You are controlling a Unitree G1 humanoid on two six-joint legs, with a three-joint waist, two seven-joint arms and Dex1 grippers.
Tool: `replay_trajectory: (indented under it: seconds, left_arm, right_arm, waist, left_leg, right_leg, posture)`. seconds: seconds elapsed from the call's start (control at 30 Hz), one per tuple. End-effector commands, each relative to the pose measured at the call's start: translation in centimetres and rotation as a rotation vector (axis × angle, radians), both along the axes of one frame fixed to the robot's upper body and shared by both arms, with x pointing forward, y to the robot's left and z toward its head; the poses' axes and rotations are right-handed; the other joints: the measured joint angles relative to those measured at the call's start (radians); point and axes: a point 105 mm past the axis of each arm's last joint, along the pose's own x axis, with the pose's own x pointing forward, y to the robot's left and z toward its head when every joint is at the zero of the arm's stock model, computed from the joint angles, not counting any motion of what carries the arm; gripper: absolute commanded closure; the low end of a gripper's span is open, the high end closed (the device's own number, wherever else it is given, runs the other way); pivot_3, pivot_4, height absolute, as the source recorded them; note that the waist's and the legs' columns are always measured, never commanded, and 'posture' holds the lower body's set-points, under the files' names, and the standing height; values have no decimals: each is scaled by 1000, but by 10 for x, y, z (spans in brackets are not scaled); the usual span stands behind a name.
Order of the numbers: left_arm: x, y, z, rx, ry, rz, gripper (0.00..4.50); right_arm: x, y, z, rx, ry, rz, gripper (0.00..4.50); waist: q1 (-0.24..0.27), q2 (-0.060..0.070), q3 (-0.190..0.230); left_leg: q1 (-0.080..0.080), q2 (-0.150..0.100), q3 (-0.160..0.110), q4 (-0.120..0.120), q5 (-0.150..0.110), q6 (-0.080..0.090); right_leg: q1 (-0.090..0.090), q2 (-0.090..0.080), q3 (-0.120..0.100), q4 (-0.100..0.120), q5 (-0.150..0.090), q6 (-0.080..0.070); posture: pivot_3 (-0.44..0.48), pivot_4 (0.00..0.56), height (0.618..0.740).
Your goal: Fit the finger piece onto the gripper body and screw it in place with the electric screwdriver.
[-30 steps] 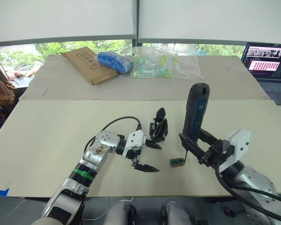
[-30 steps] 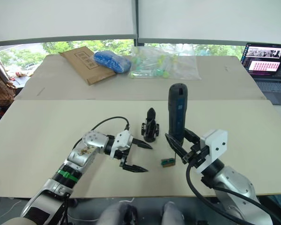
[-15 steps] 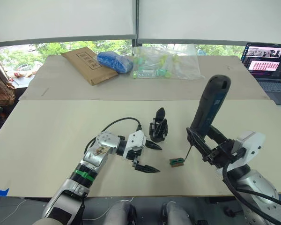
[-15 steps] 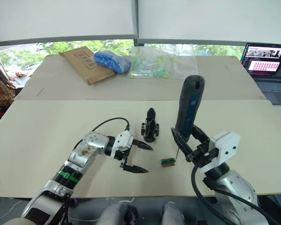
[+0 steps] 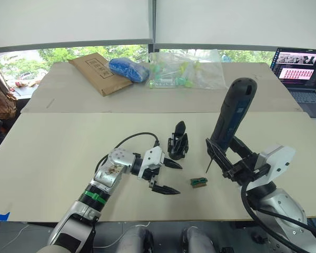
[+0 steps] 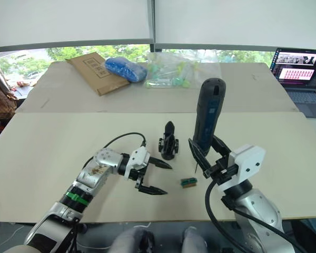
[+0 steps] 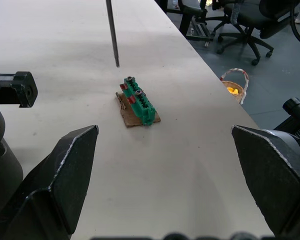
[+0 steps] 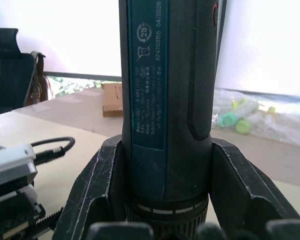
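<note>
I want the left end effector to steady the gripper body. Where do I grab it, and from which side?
Probably low on the squat base of the gripper body, coming in level from the robot's left, where the open left end effector sits beside it. The base is the widest part and stands on the table; the upright finger tapers, and should stay clear for the screwdriver.

Electric screwdriver [image 5: 231,118] bit now off green block [image 5: 198,182].

The gripper body [image 5: 178,145] stands upright mid-tabletop [image 5: 52,153]. To its right, the bluish-black electric screwdriver [image 5: 229,120] tilts, bit [image 5: 208,164] down, clear of the surface.
</note>
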Motion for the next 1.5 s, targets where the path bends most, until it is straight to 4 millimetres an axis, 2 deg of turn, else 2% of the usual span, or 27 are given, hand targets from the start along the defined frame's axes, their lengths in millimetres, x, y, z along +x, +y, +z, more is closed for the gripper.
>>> replay_trajectory:
  seconds: [0.03,0.57,0.87,1.5]
  left_arm:
    - [1,-3,7,-28,-30,-6,0]
    - [2,-4,7,-31,-38,-8,0]
    - [3,-4,7,-30,-43,-10,0]
    - [4,-4,7,-31,-47,-12,0]
  right_arm:
    - [-9,6,21,4,-75,29,2597]
    - [-9,5,13,-11,-29,12,2597]
    - [-9,10,20,-6,-40,17,2597]
    - [-10,5,9,-22,-2,5,2597]
  waist:
    - [1,0,0]
    - [0,0,0]
    - [0,0,0]
    - [0,0,0]
  left_leg:
    - [0,0,0,0,0,0]
    - [0,0,0,0,0,0]
    - [0,0,0,0,0,0]
    - [0,0,0,0,0,0]
  right_leg:
    - [0,0,0,0,0,0]
    - [0,0,0,0,0,0]
    - [0,0,0,0,0,0]
    - [0,0,0,0,0,0]
  posture:
    - [0,150,732]
    - [0,150,732]
    - [0,150,732]
    - [0,150,732]
